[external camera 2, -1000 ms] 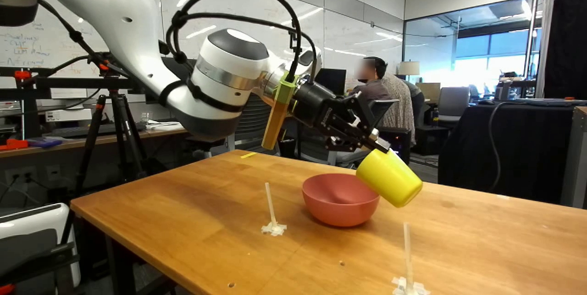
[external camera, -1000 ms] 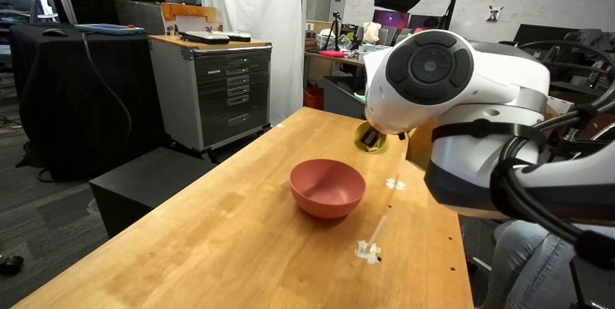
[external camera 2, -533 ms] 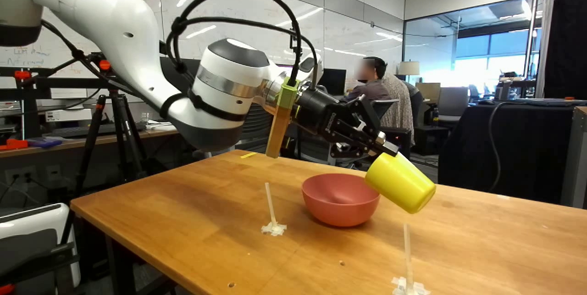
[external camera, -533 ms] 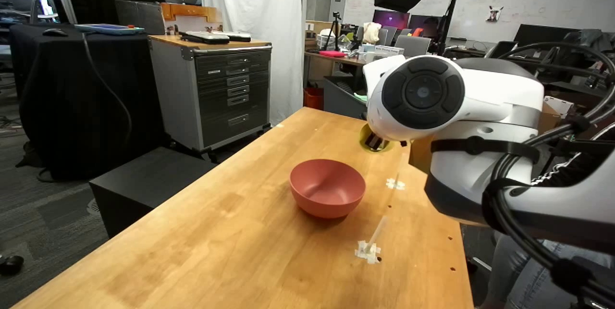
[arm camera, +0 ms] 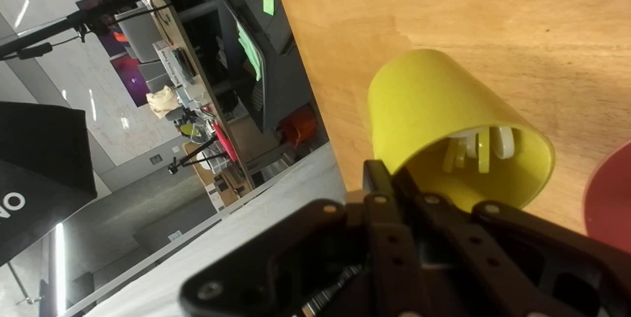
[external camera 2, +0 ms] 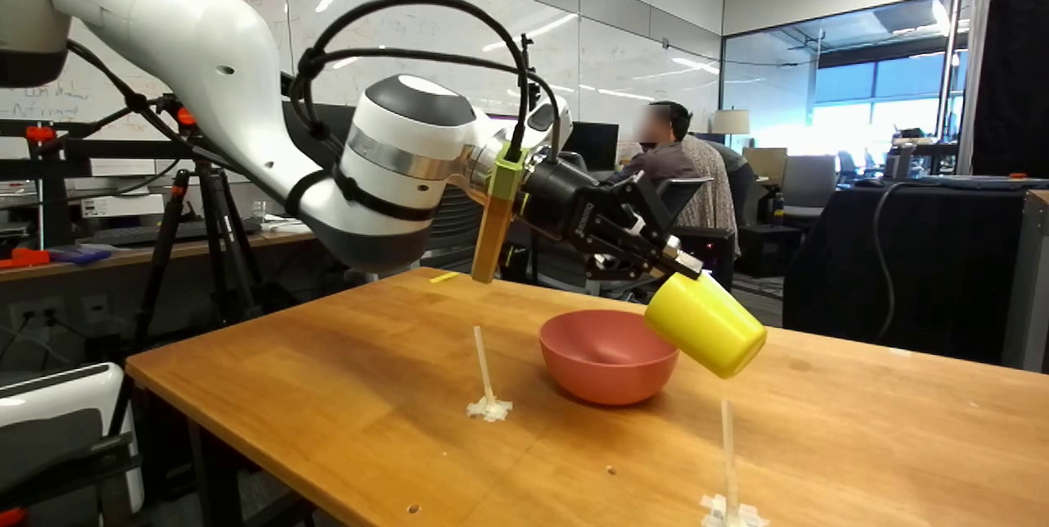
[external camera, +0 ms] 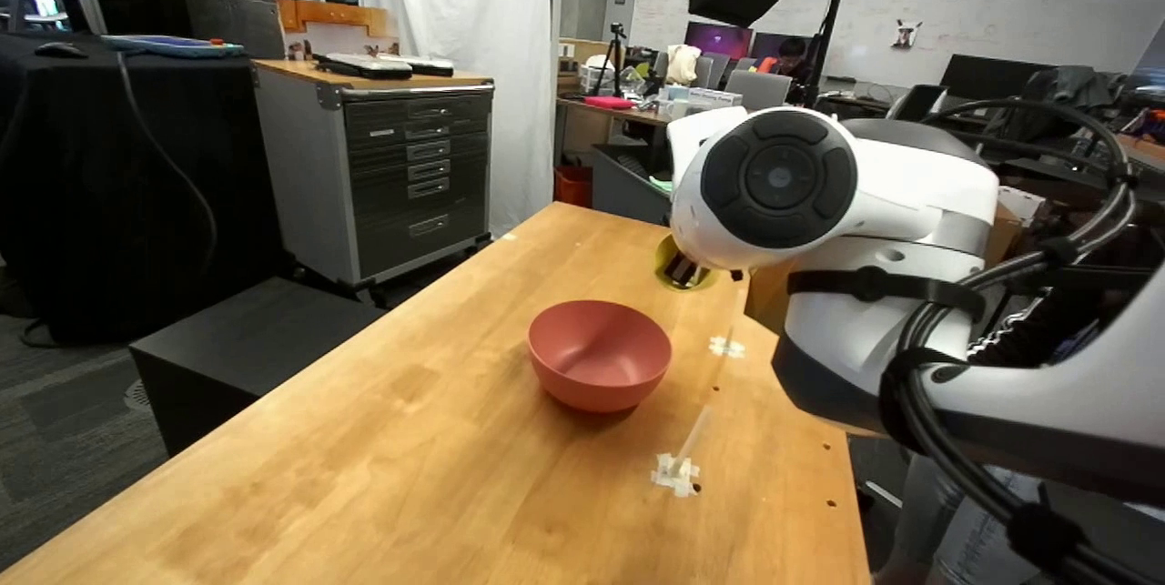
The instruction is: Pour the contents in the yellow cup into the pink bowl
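Both jaws of the Robotiq gripper are closed, pinching the yellow cup at its rim. The cup is tilted, base lower than mouth; white and yellow pieces lie inside. Near it, the pink bowl stands upright on the wooden table in both exterior views.

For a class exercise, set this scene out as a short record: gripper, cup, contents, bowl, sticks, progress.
Gripper: shut on the rim of the cup
Cup: yellow, tilted, base lower than mouth
Contents: small yellow and white pieces inside the cup
Bowl: pink, on the table, no pieces visible in it
Sticks: two, thin, taped to the table
Progress: pouring not yet done
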Robot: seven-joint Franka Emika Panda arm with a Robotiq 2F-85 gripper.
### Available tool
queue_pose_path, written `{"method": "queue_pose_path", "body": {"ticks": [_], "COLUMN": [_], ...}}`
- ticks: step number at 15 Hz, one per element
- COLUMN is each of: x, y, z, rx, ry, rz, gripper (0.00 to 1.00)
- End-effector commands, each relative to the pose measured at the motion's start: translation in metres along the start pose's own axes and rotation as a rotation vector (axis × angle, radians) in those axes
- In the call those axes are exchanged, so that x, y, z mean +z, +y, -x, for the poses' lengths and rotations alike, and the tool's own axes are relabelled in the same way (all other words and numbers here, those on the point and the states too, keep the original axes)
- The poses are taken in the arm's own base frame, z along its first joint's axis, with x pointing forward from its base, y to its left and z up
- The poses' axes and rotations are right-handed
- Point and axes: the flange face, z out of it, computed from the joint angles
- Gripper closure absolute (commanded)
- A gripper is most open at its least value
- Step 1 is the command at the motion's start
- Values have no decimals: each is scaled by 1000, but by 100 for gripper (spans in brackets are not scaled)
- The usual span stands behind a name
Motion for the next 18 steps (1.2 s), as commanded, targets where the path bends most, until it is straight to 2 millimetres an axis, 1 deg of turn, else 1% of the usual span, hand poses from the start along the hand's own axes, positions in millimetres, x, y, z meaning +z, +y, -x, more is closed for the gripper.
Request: {"method": "queue_pose_path", "body": {"ticks": [1,5,8,10,13,18], "x": [-14,-27,-37,-41,-39,-33], "y": [-4,-18,-30,-34,-31,-19], "z": [-4,-5,-10,-15,-22,-32], "rx": [45,74,79,72,47,11], "ry": [-21,-40,-32,-24,-22,-80], "rz": [-55,-134,-158,-150,-98,-2], "gripper": [95,96,96,96,96,95]}}
